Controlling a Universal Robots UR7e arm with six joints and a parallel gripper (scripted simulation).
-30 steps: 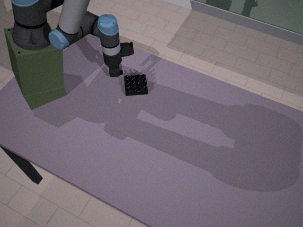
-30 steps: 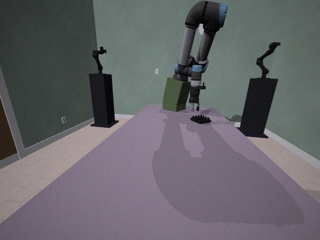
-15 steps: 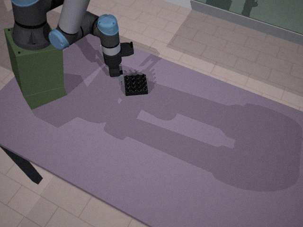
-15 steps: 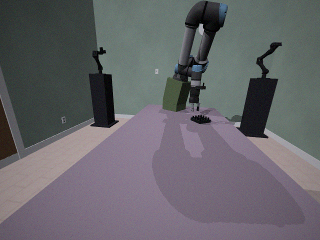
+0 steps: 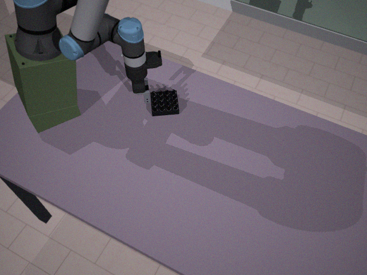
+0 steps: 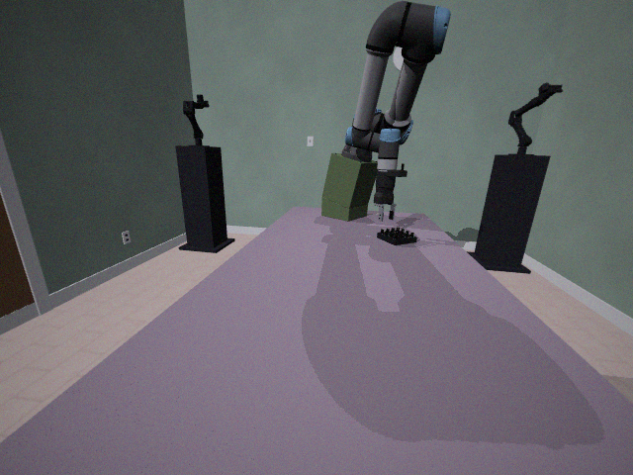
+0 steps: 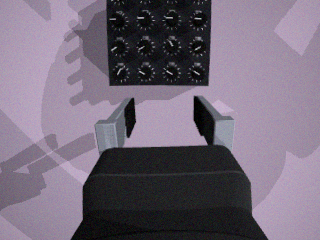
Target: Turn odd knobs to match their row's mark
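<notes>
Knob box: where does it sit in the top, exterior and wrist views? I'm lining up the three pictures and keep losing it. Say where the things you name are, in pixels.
Top: just above centre, slightly left; the knob box [image 5: 164,113] [image 6: 397,239] [image 7: 159,60].
Exterior: right of centre, about mid-height, small and far off.
Wrist: at the upper edge, cut off by it, beyond the open fingertips.
Shared landmark: the end effector [image 5: 146,94] [image 6: 386,215] [image 7: 164,109], near the box in all three.

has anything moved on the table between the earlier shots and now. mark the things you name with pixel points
Nothing visibly changed. The knob box [image 5: 164,113] [image 6: 399,238] [image 7: 158,60] sits in the same place, and the arm [image 5: 133,48] [image 6: 388,147] holds the same pose beside it. The gripper [image 5: 146,94] [image 6: 387,216] [image 7: 164,109] is open, with nothing taken hold of or let go.
</notes>
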